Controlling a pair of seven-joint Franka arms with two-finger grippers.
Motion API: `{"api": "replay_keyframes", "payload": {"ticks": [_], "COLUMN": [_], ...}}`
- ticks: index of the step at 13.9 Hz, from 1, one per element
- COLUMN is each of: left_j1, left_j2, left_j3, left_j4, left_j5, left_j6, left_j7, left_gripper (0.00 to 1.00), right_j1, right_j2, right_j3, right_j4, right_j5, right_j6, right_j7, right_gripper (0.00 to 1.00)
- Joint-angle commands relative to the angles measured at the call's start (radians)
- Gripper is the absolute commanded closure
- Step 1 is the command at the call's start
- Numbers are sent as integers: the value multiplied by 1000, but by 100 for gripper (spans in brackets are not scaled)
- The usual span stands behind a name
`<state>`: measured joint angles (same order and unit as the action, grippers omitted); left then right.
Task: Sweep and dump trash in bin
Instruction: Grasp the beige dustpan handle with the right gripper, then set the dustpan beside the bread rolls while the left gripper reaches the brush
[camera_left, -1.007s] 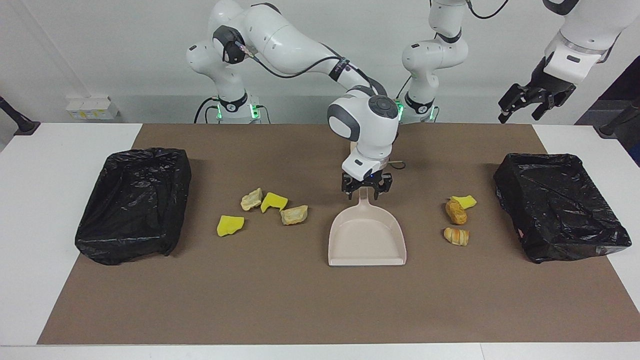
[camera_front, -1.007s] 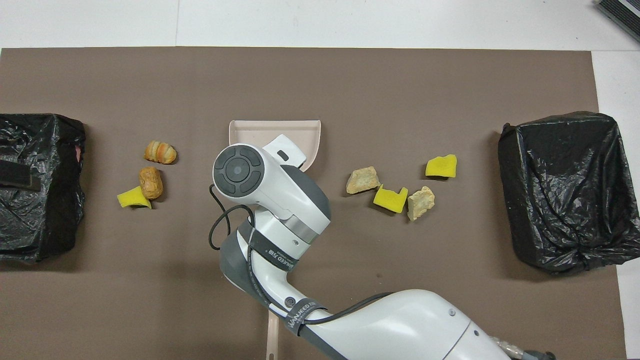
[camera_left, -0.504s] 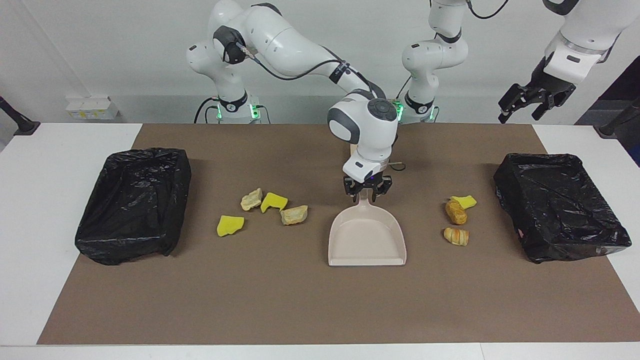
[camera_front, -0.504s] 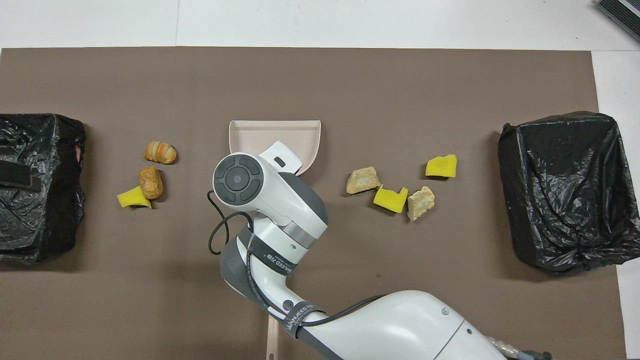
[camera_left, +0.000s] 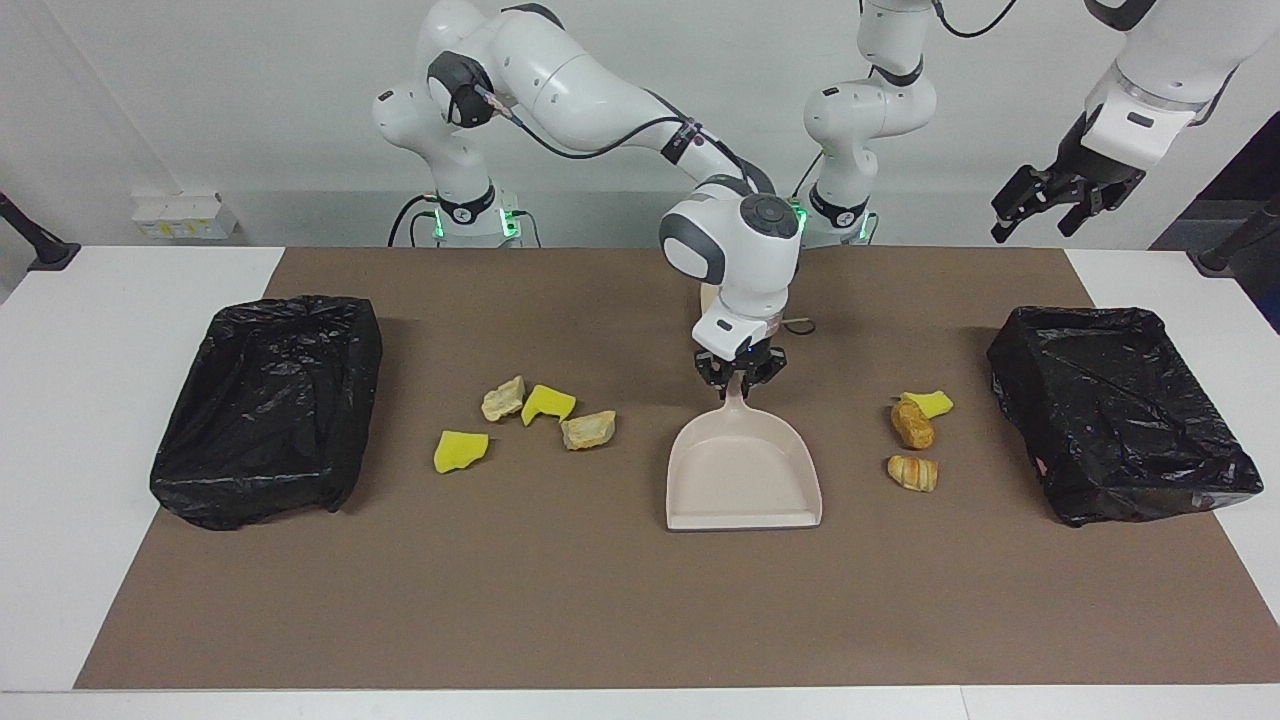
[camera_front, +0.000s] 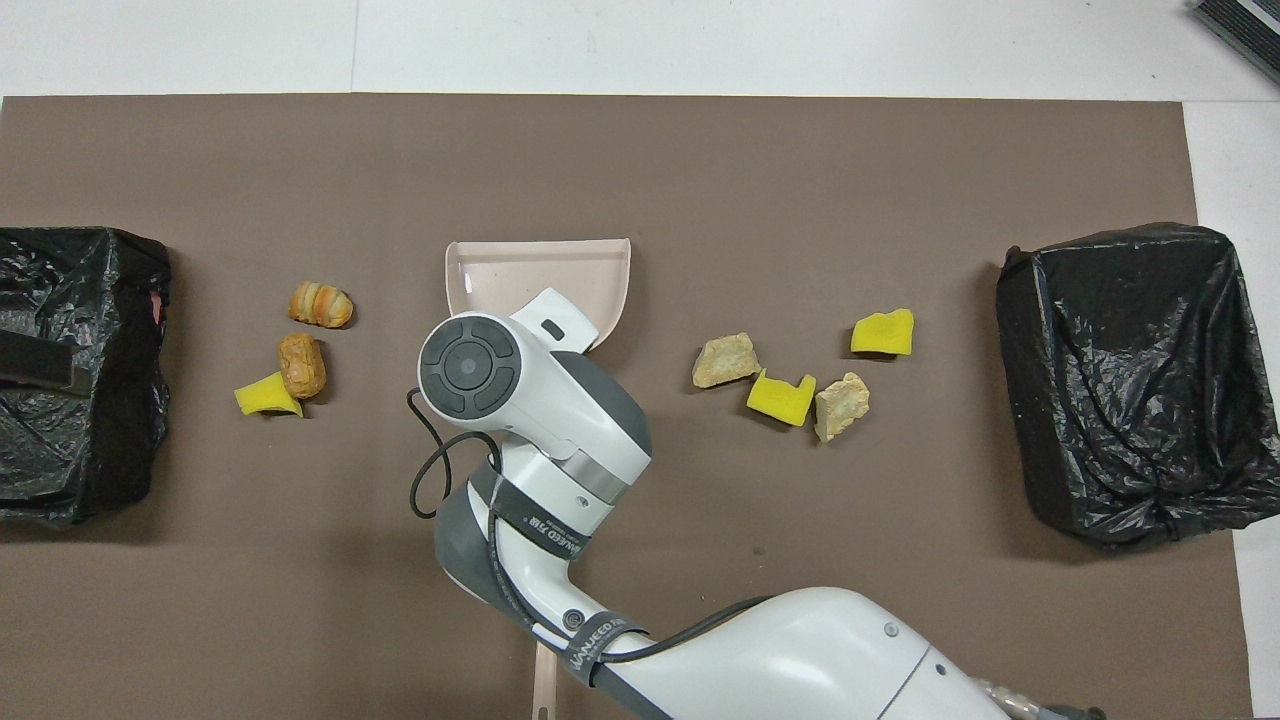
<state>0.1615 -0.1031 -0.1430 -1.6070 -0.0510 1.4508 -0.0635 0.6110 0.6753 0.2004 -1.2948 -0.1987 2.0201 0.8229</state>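
Now the right claw (camera_left: 738, 377) is clamped on the stiff, light beige plastic dustpan (camera_left: 744, 479) by its handle; beside the dustpan, soft yellow sponge chunks and crusty bread lumps (camera_left: 546, 412) are judged easily pushed. The left claw (camera_left: 1058, 195) waits spread apart, raised.

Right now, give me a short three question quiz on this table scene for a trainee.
1. True or false: the right gripper is shut on the dustpan handle.
2. How many trash scraps lie on the mat? A five, B seven, C nine.
3. The left gripper hangs open above the black-lined ____ at its end of the table.

Key: 1 true; 2 B; 3 bin.
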Motion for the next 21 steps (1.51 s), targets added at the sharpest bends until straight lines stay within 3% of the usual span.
{"api": "replay_keyframes", "payload": {"ticks": [1,5,9,13,17,21], "left_j1": [-11,-51,-88,-200,-396,-575], "left_j2": [-26,-84,-243,-299,-349,-334], "left_j3": [0,-4,-6,-6,-6,-6], "left_j4": [-27,-100,-339,-493,-678,-758], "left_j5": [2,2,-1,-45,-58,-61], "left_j6": [-4,-38,35,78,271,420], "left_j7": [-12,-18,-16,-30,-208,-347], "left_gripper": [0,0,0,0,0,0], "right_j1": [-36,-54,-108,-134,-181,-220], "right_j2": [-78,-115,-128,-128,-128,-125], "right_j3": [10,10,10,10,8,8], "right_j4": [-49,-70,-72,-64,-63,-63], "right_j5": [2,1,1,-8,-16,-54], "right_j6": [12,23,-4,-89,-100,-101], "right_j7": [-126,-302,-669,-939,-1253,-1508], "right_gripper": [100,100,100,100,100,100]}}
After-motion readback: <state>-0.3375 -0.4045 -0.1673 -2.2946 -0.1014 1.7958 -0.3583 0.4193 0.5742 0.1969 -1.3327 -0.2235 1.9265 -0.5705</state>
